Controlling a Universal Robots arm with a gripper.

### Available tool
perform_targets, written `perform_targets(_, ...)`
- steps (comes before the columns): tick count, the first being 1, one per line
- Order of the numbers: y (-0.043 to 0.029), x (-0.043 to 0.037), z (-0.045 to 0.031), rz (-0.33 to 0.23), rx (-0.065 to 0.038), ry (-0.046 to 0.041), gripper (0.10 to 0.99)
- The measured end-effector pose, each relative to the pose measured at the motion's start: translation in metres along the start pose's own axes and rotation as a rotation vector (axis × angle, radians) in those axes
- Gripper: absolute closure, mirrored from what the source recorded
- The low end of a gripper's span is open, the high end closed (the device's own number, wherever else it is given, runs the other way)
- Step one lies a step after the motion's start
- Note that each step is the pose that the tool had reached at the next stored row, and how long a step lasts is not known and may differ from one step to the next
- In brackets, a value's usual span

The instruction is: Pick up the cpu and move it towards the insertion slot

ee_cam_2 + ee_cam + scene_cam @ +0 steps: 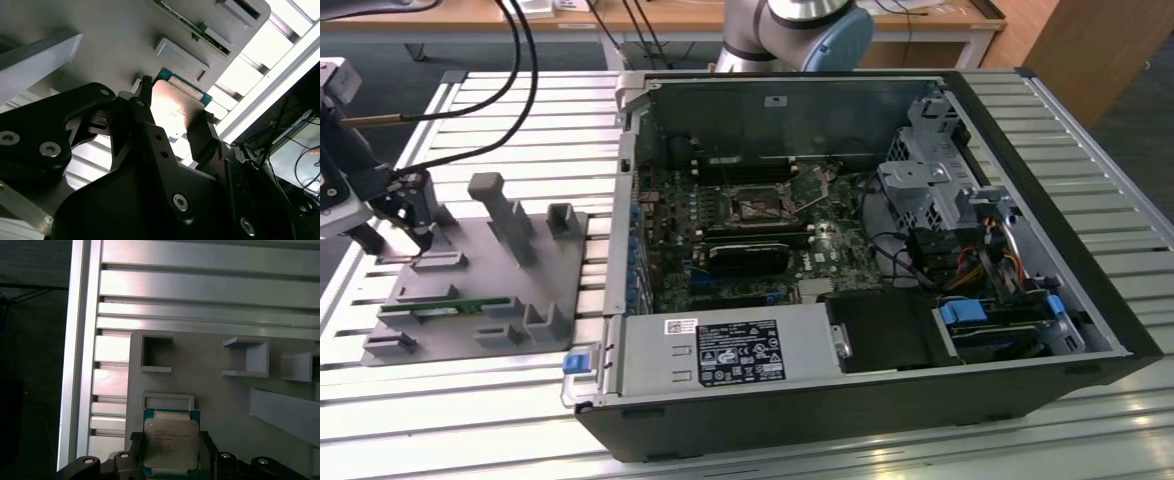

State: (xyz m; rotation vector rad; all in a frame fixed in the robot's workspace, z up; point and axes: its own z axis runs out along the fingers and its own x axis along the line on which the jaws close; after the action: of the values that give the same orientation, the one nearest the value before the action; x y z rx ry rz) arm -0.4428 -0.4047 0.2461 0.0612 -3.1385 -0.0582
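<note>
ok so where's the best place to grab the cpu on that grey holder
By two opposite edges of its green rim, coming straight down from above. The cpu is thin and lies flat, metal lid up, at the grey fixture, so only its side edges offer purchase. The gripper is closed across it that way.

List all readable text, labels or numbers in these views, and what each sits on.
Nothing is legible enough to quote.
cpu lid, first wrist view: several lines of print, too blurred to read.
Power supply label, exterior view: dense print and symbols, too small to read.
White sticker beside that label: too small to read.
Small sticker on the inner wall of the computer case: too small to read.
</note>
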Motion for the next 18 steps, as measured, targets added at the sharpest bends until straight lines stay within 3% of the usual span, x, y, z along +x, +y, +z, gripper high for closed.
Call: perform_targets(18, 0.0008, 0.0000, -0.0082, 0.000, 0.000, 0.0001, 0.553)
